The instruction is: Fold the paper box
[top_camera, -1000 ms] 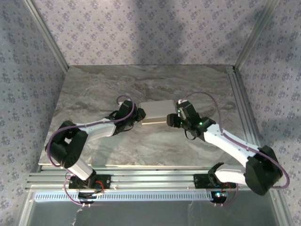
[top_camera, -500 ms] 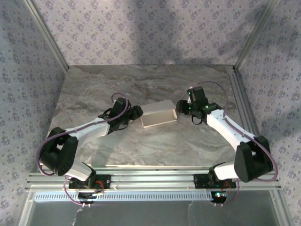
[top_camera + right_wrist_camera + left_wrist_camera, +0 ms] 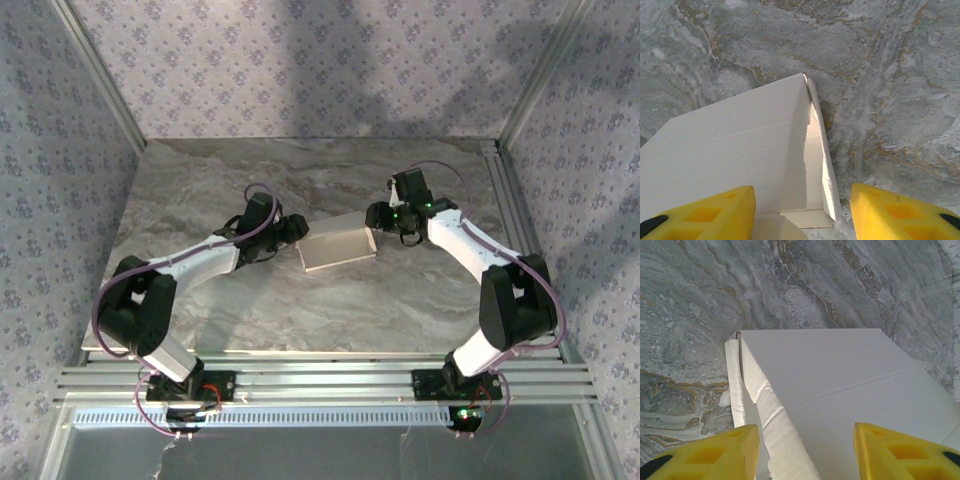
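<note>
Low — left gripper [image 3: 296,229] at paper box [image 3: 337,247]

Table [image 3: 420,300], 1 item on top: paper box [image 3: 337,246], lying flat approx. ctr, long axis L–R, R end angled slightly toward rear. L gripper [image 3: 293,228] just beside box's L end; R gripper [image 3: 378,214] just beside its R rear corner; box btwn the two. L wrist view: box [image 3: 840,380] ahead of and below the fingers [image 3: 715,452], side flap along its L edge. R wrist view: box [image 3: 740,140] ahead-left, flap along its R edge.
</note>
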Action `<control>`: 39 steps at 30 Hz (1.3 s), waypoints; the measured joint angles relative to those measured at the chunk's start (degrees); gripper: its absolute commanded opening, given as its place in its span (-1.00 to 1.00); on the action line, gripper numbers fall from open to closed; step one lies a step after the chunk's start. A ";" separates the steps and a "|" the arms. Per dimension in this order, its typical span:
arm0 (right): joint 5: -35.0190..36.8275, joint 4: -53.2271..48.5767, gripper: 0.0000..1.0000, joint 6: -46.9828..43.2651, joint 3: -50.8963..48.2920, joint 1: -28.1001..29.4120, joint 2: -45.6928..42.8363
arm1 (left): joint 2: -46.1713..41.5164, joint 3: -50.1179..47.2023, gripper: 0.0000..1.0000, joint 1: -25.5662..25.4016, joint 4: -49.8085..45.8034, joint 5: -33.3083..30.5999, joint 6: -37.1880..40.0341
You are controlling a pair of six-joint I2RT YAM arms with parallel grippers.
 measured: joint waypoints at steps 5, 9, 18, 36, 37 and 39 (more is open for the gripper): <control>-1.14 0.00 -0.10 -0.24 0.02 0.39 0.76 | 0.31 0.00 -0.14 -0.17 0.22 0.59 -0.28; -1.68 0.00 -0.17 -0.28 0.02 0.70 1.73 | 0.81 -0.02 -0.21 -0.74 1.16 0.59 -0.59; -2.51 0.26 -0.16 -0.20 -0.20 0.92 1.92 | 1.38 -0.04 -0.07 -1.64 1.46 0.55 -1.07; -2.67 0.68 -0.17 -0.17 -0.59 1.49 1.92 | 1.36 -0.26 -0.05 -1.68 -0.02 0.13 -1.22; -2.78 0.72 -0.17 -0.17 -0.59 1.49 1.92 | 1.36 -0.26 -0.05 -1.73 0.02 0.13 -1.36; -3.10 0.98 -0.17 0.00 -0.70 1.49 1.92 | 1.36 -0.26 -0.05 -1.90 0.17 0.11 -1.75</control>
